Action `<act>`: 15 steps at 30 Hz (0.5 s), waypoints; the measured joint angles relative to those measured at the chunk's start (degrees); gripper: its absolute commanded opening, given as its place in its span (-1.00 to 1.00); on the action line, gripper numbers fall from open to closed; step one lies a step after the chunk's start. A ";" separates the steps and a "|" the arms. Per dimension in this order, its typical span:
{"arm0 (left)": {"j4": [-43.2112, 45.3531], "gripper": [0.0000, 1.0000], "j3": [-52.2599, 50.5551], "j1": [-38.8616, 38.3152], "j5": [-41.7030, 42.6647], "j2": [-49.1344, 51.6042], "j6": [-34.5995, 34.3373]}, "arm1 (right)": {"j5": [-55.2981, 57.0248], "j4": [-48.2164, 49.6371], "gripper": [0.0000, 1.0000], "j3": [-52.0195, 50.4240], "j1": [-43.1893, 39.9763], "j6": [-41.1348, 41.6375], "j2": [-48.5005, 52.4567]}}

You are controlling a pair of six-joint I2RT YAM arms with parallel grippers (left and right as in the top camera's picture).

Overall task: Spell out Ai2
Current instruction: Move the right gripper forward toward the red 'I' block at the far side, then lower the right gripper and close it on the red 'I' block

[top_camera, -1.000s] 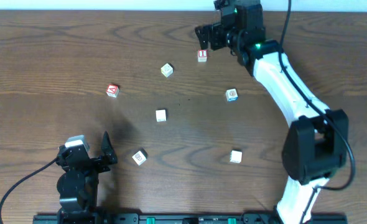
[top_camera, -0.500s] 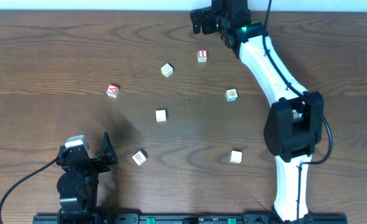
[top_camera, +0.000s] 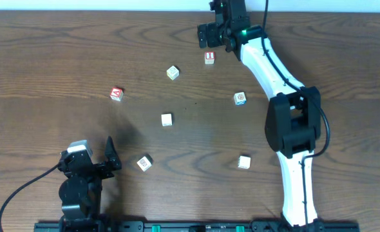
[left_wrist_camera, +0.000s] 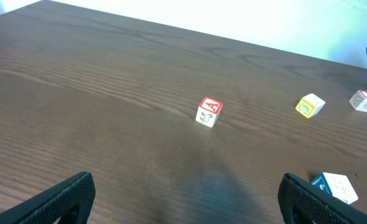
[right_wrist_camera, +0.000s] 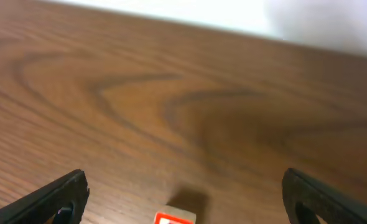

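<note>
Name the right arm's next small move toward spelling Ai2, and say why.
Probably pull the right gripper back a little toward its base and lower it over the I cube. Its jaws stand open and empty, just beyond that cube, which shows only at the bottom edge of the right wrist view, centred between the fingers.

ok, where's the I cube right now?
Overhead view: the I cube sits near the table's far edge, slightly right of centre, just short of the right gripper and untouched; the nearest block is the cream cube to its left.
</note>
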 measured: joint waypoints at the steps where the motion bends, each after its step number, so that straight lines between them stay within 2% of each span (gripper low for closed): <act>1: 0.00 0.91 0.00 0.00 0.02 0.00 0.00 | 0.04 -0.37 0.98 0.00 0.04 0.09 0.33; 15: 0.00 0.91 0.00 0.00 0.00 0.00 0.00 | 0.46 -3.19 0.85 0.00 3.06 4.15 2.86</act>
